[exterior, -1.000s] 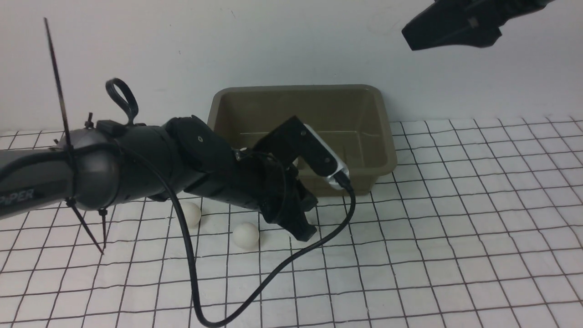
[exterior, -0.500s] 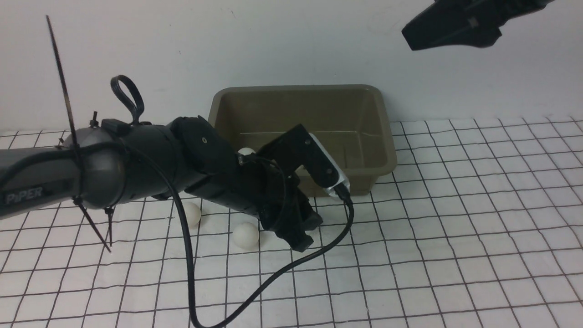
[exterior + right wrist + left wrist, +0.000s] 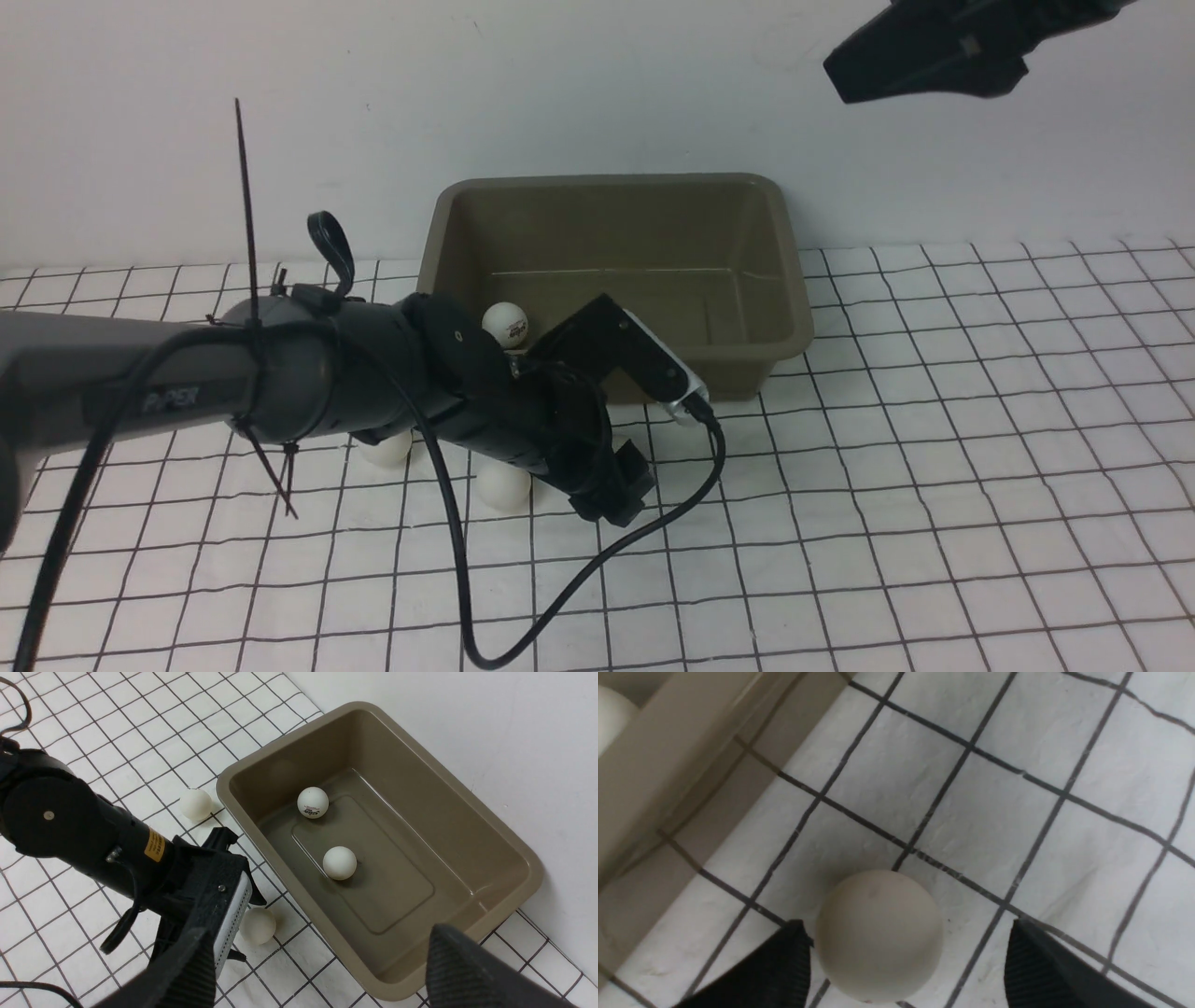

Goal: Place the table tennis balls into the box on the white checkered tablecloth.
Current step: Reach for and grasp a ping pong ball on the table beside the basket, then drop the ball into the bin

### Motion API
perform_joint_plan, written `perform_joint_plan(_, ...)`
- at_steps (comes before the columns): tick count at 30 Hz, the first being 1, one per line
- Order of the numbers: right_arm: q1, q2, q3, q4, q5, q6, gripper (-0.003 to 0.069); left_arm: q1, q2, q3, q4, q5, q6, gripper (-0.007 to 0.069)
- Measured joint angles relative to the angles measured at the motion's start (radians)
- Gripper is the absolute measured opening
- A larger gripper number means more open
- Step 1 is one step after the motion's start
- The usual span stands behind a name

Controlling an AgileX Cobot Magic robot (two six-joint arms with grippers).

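The olive-grey box (image 3: 789, 280) stands on the white checkered tablecloth (image 3: 934, 467) by the wall. Two table tennis balls lie inside it, a logo ball (image 3: 312, 802) and a plain one (image 3: 339, 863). My left gripper (image 3: 906, 923) is open and low over the cloth in front of the box. A ball (image 3: 879, 935) rests on the cloth between its fingers, close to one finger and well apart from the other. Two more balls (image 3: 504, 485) (image 3: 387, 450) lie to its left, one partly behind the arm. My right gripper (image 3: 318, 931) hangs open and empty high above the box.
The left arm (image 3: 280, 383) stretches across the cloth in front of the box's left half. Its black cable (image 3: 560, 579) loops down onto the cloth near the front. A white wall stands directly behind the box (image 3: 224, 784).
My left gripper went from shut to open and sank slightly toward the cloth. The left arm sank, uncovering the logo ball in the box. The right arm has not moved.
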Motion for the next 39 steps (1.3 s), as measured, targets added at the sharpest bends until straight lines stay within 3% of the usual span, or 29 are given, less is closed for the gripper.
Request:
perform_joint_plan(4, 0.0, 0.0, 0.0, 0.0, 0.0, 0.0, 0.0547, 0.0, 0.023, -0.003, -0.005, -0.017, 0.0, 0.0471)
perform_joint_plan(7, 0.0, 0.0, 0.0, 0.0, -0.001, 0.0, 0.0547, 0.0, 0.023, -0.003, -0.005, -0.007, 0.001, 0.0307)
perform_joint_plan(13, 0.0, 0.0, 0.0, 0.0, -0.008, 0.0, 0.0547, -0.02, -0.107, -0.003, -0.005, 0.113, 0.015, 0.0322)
perform_joint_plan(17, 0.0, 0.0, 0.0, 0.0, -0.008, 0.0, 0.0547, -0.039, -0.201, -0.044, -0.005, 0.124, 0.103, 0.0322)
perform_joint_plan(21, 0.0, 0.0, 0.0, 0.0, -0.006, 0.003, 0.0547, -0.03, -0.214, -0.092, -0.008, -0.009, 0.176, 0.0322)
perform_joint_plan(25, 0.0, 0.0, 0.0, 0.0, -0.005, 0.004, 0.0547, 0.034, -0.121, -0.13, -0.016, -0.253, 0.261, 0.0322)
perform_joint_plan(29, 0.0, 0.0, 0.0, 0.001, -0.003, 0.004, 0.0547, 0.094, -0.014, -0.195, -0.025, -0.265, 0.301, 0.0322)
perform_joint_plan(33, 0.0, 0.0, 0.0, 0.001, -0.001, 0.004, 0.0547, 0.112, 0.021, -0.23, -0.068, -0.254, 0.3, 0.0372)
perform_joint_plan(39, 0.0, 0.0, 0.0, 0.001, 0.0, 0.004, 0.0547, 0.117, 0.002, -0.243, -0.214, -0.252, 0.296, 0.0527)
